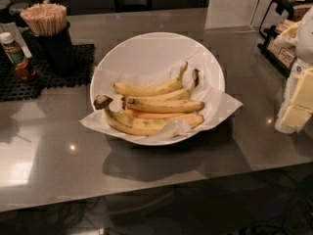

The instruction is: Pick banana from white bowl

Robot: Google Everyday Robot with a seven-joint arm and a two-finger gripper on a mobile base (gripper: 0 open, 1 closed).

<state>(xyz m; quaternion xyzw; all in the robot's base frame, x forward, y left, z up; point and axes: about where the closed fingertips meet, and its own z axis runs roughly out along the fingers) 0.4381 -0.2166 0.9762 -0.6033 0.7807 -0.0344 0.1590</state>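
Observation:
The white bowl sits mid-counter, lined with white paper that hangs over its rim. Several bananas lie in its front half. The banana is the fairly straight yellow one across the middle, flecked brown, with its short dark stub pointing left. Below it lie an orange-tinted banana and curved bananas joined at a big dark stem on the left. Two more bananas lie behind it, stems up to the right. My gripper, white and pale yellow, hangs at the right edge of the view, apart from the bowl and holding nothing that I can see.
A black cup of wooden sticks and a brown sauce bottle stand on a black mesh mat at the back left. A clear stand and a black rack are at the back right. The counter's front edge runs below the bowl.

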